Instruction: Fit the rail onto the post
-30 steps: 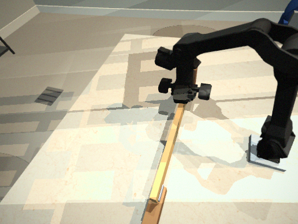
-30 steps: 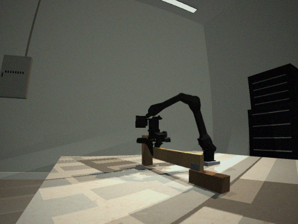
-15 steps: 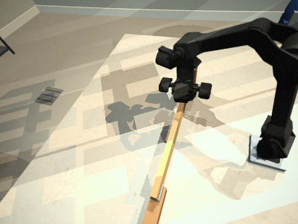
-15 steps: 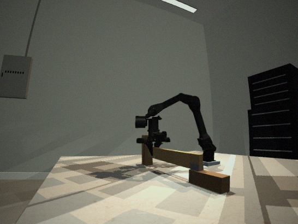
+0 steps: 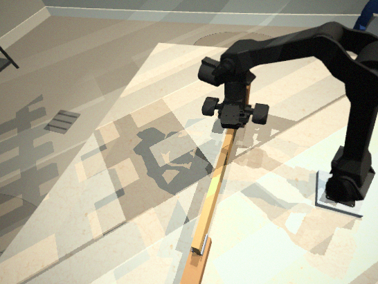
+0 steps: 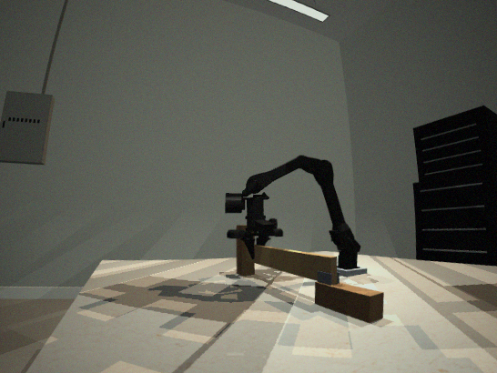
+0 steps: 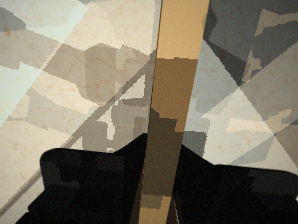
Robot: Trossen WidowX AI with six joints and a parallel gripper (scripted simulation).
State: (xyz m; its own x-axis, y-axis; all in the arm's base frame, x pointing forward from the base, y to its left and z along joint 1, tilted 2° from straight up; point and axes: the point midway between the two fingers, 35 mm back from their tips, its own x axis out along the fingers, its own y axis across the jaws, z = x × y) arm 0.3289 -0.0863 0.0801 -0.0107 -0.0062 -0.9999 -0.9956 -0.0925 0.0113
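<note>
The long wooden rail [image 5: 215, 183] [image 6: 296, 262] [image 7: 176, 95] runs from my gripper to the metal bracket [image 5: 204, 246] [image 6: 324, 276] on the low footboard block [image 5: 194, 271] [image 6: 350, 300]. Its far end sits in the bracket. My gripper [image 5: 232, 126] [image 6: 255, 243] [image 7: 156, 138] is shut on the rail's near end and holds it off the table, right at the short wooden post [image 5: 248, 93] [image 6: 245, 266]. The arm hides the pegs and the joint, so I cannot tell whether the rail end touches the post.
The arm's base [image 5: 346, 187] [image 6: 347, 255] stands on a small plate at the table's right side. A black cabinet [image 6: 455, 191] stands at the far right, off the table. The table's left edge runs diagonally in the top view.
</note>
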